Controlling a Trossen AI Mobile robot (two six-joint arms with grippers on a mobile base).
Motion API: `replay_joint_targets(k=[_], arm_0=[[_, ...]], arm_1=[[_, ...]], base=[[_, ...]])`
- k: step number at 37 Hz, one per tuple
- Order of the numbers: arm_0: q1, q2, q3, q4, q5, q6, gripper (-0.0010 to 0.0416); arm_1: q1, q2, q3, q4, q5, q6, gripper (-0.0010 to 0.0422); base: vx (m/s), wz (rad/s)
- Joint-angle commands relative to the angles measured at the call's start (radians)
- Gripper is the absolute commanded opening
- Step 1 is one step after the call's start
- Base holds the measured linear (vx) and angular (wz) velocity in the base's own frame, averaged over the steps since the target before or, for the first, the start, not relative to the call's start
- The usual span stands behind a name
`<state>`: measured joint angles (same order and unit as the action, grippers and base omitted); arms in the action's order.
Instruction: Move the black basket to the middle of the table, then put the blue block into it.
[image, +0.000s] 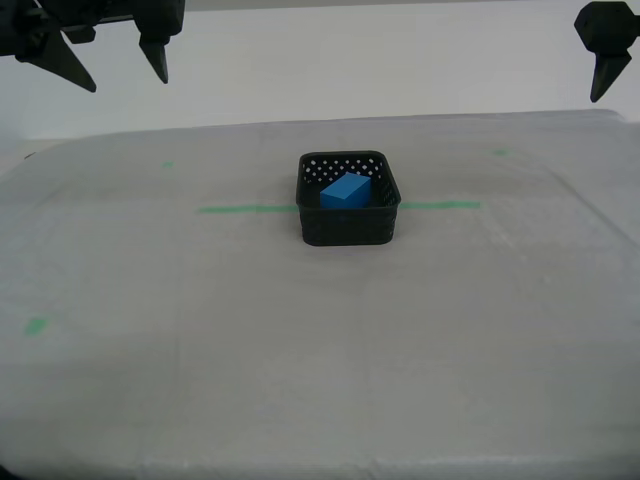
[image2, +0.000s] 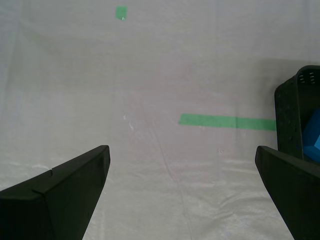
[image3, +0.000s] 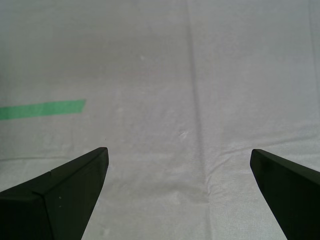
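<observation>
sitting mid-table on the green tape line: black basket | blue block lying inside | my first gripper and my second gripper hanging released, spread wide, empty

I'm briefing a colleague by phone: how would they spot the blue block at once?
Find the whitish table with its long green tape line. Mid-line sits the black basket; the blue block lies tilted inside it, the only bright blue thing.
</observation>
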<state>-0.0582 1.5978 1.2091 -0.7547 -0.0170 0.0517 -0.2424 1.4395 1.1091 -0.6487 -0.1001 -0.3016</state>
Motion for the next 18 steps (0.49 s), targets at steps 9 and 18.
replay_joint_targets(k=[9,18], arm_0=[[0.0,0.0,0.0,0.0,0.0,-0.002,0.0399],[0.0,0.0,0.0,0.0,0.0,-0.002,0.0398]], arm_1=[[0.0,0.0,0.001,0.0,0.0,0.0,0.04],[0.0,0.0,0.001,0.0,0.0,0.0,0.04]], base=[[0.0,0.0],[0.0,0.0]])
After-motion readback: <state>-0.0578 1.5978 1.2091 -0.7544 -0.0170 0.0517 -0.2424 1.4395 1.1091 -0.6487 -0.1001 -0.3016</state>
